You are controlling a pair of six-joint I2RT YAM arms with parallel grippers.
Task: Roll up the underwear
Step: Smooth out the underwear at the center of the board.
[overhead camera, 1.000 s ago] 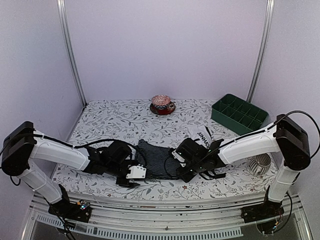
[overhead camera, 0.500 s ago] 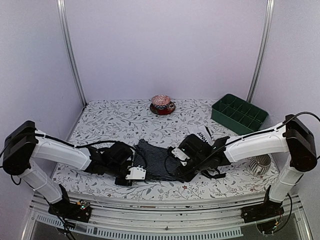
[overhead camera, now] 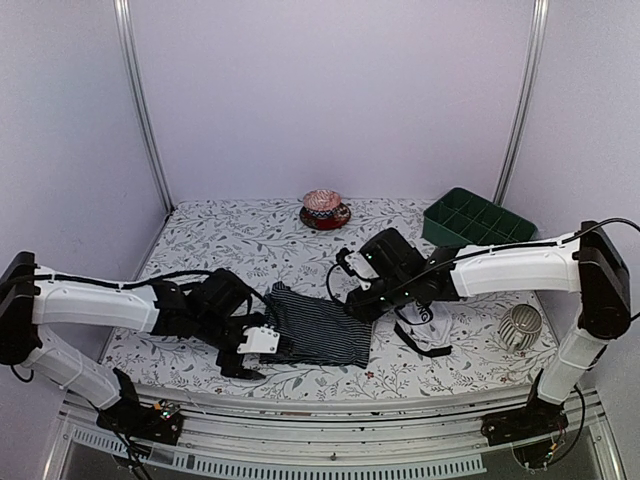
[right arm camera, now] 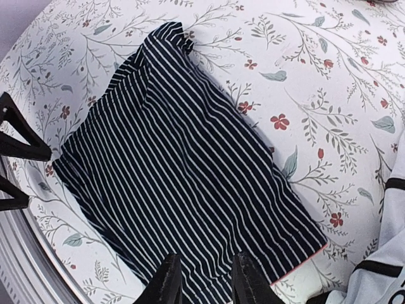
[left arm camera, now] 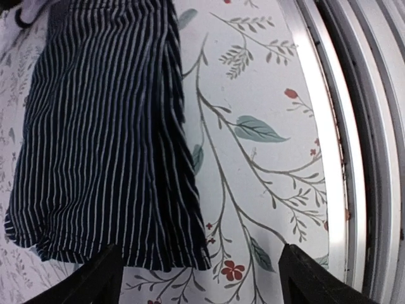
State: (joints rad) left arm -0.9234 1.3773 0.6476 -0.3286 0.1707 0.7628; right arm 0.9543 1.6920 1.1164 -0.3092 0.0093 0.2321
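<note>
The black striped underwear [overhead camera: 318, 327] lies flat on the flowered table, folded into a rough rectangle [right arm camera: 190, 171]. My left gripper [overhead camera: 250, 346] sits low at its near left corner, open wide. In the left wrist view, that corner of the cloth [left arm camera: 101, 139] reaches in between the spread fingers of the left gripper [left arm camera: 199, 278], and nothing is gripped. My right gripper [overhead camera: 362, 292] hovers above the cloth's right end. Its jaws are a narrow gap apart [right arm camera: 205, 285] and hold nothing. The white underwear [overhead camera: 428, 328] with black trim lies to the right, partly under the right arm [right arm camera: 380, 285].
A green compartment tray [overhead camera: 478, 228] stands at the back right. A patterned bowl on a plate [overhead camera: 325, 210] sits at the back centre. A white ribbed cup [overhead camera: 520, 325] lies near the right arm's base. Metal rails [left arm camera: 354, 126] run along the table's near edge.
The right arm has lifted off the striped cloth and drawn back and up. The left gripper has let go and opened wide at the near left corner. The cloth now lies flat.
</note>
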